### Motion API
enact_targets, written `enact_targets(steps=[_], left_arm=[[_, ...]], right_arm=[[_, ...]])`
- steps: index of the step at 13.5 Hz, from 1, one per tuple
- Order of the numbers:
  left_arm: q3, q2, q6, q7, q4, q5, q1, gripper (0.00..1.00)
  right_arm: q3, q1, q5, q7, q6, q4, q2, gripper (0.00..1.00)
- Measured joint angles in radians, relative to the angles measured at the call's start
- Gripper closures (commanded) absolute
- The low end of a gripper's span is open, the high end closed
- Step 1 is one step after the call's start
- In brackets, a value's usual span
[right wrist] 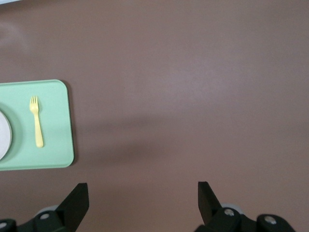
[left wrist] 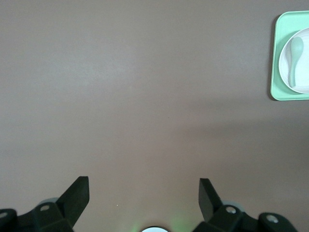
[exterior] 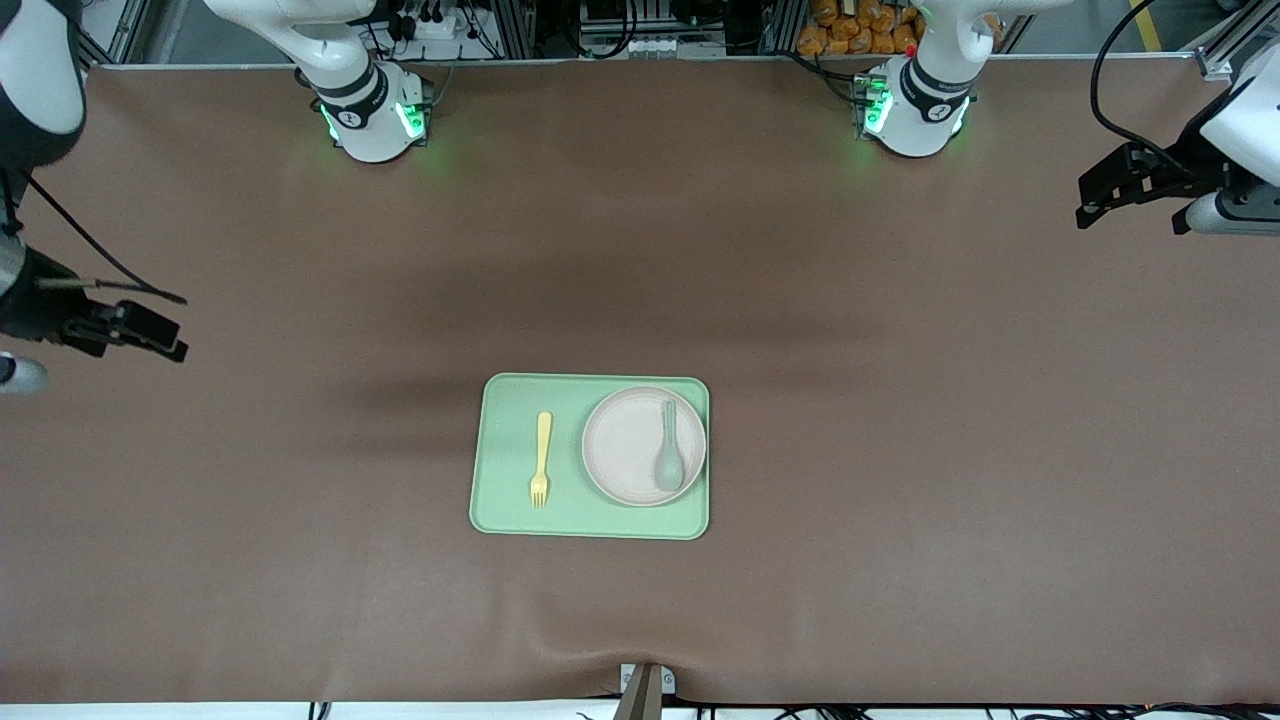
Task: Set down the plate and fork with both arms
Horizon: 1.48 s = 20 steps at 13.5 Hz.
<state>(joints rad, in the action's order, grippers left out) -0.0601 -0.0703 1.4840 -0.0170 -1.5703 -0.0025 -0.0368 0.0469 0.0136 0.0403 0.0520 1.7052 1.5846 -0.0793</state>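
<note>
The off-white plate lies on a light green tray, on the side toward the left arm's end. The pale yellow fork lies flat on the same tray, beside the plate toward the right arm's end. My left gripper hangs open and empty over bare table at the left arm's end, well clear of the tray. My right gripper hangs open and empty over bare table at the right arm's end. In the left wrist view the left gripper sees the plate. In the right wrist view the right gripper sees the fork.
A grey-green spoon rests on the plate. The tray sits mid-table, nearer to the front camera than the two arm bases. Brown cloth covers the table all round it. A small bracket stands at the table's front edge.
</note>
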Motion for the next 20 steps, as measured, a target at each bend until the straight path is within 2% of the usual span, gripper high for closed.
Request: enact_targets(steps=[3, 6, 8, 13, 20], left_arm=[[0.0, 0.0, 0.0, 0.0, 0.0, 0.0, 0.0, 0.0], [0.0, 0.0, 0.0, 0.0, 0.0, 0.0, 0.0, 0.0], [0.0, 0.0, 0.0, 0.0, 0.0, 0.0, 0.0, 0.0], [-0.001, 0.0, 0.0, 0.0, 0.001, 0.0, 0.0, 0.0], [-0.005, 0.0, 0.0, 0.0, 0.007, 0.0, -0.002, 0.0]], right_arm=[[-0.01, 0.0, -0.002, 0.0, -0.001, 0.116, 0.109, 0.0], [-0.022, 0.0, -0.004, 0.0, -0.013, 0.166, 0.156, 0.0], [-0.017, -0.002, -0.006, 0.0, -0.013, 0.148, 0.145, 0.0], [-0.012, -0.005, -0.02, -0.026, -0.056, 0.018, 0.103, 0.0], [-0.011, -0.006, -0.052, -0.079, -0.088, 0.005, 0.097, 0.0]])
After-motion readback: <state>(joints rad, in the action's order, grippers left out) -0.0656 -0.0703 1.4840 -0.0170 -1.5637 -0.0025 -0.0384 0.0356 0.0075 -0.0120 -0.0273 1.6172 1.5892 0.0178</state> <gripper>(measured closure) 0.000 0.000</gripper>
